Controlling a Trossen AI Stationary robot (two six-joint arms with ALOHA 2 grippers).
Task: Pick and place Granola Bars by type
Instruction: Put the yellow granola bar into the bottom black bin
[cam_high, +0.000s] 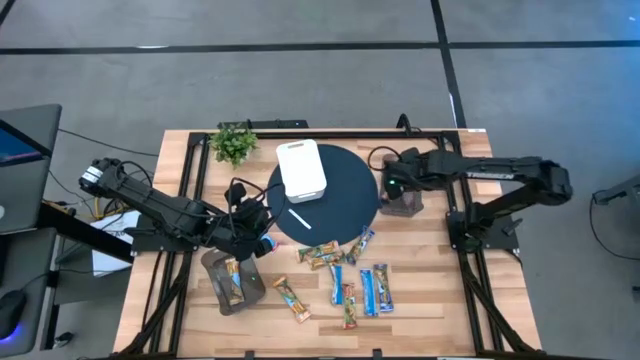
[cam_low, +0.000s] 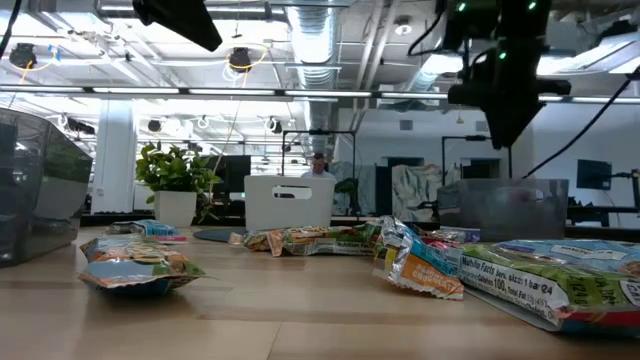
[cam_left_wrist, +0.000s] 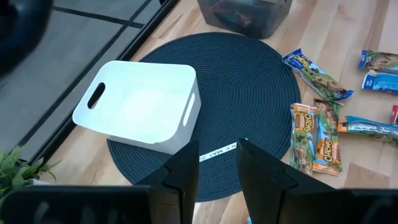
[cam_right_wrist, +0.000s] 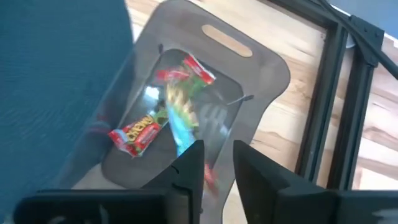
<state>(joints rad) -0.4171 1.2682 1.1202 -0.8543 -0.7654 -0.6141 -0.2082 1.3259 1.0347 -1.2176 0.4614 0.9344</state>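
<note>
Sorting partly done, by the look of it: nearest the bench's (cam_high: 430, 310) front edge a loose spread of granola bars (cam_high: 350, 280) is still unsorted, blue-and-white ones mixed with tan/red ones, one more tan bar (cam_high: 293, 299) lying off to the left of them. Left of that, a grey tray (cam_high: 228, 282) already holds at least one bar. The left claw (cam_high: 262, 240) hangs just above and beyond that tray, at the near-left rim of the round dark mat (cam_high: 345, 190); its fingers are a small way apart with nothing between them, and the loose bars lie to its right, near but apart. Farther back, a white bin (cam_high: 301, 170) sits on the mat, looks empty. Far right, the right claw (cam_right_wrist: 214, 163) hovers over a second grey tray (cam_right_wrist: 261, 59) with a few red/green chewy bars (cam_right_wrist: 163, 115) inside; fingers slightly parted, holding nothing. Most bars still left to place.
</note>
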